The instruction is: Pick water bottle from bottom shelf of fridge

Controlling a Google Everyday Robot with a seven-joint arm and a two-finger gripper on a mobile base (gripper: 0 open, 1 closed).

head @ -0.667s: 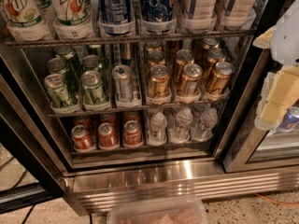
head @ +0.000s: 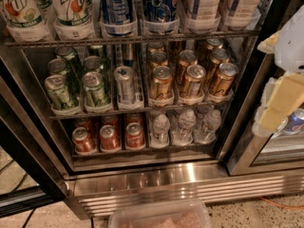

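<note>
- The blurred white and pale-yellow claw [head: 283,96] hangs at the right edge of the view, in front of the dark right door edge of the tall stainless-steel drinks fridge [head: 156,179].
- The claw is spread wide open. It touches nothing on the racks.
- Down and to the left of the claw, well apart from it, a small clear ribbed plastic water bottle [head: 209,124] with a white cap stands upright on the wire bottom shelf [head: 142,152].
- Two more bottles like it stand just beyond, farther left from the claw.
- Still farther left on that shelf stand red soda cans [head: 109,137] in rows.
- Left of the claw at about its own height, gold-brown cans [head: 192,81] fill the rack above, with green cans [head: 95,88] beyond them.
- Below the claw and to its left, a clear plastic tub [head: 159,215] lies in front of the louvred steel base grille [head: 190,191].
</note>
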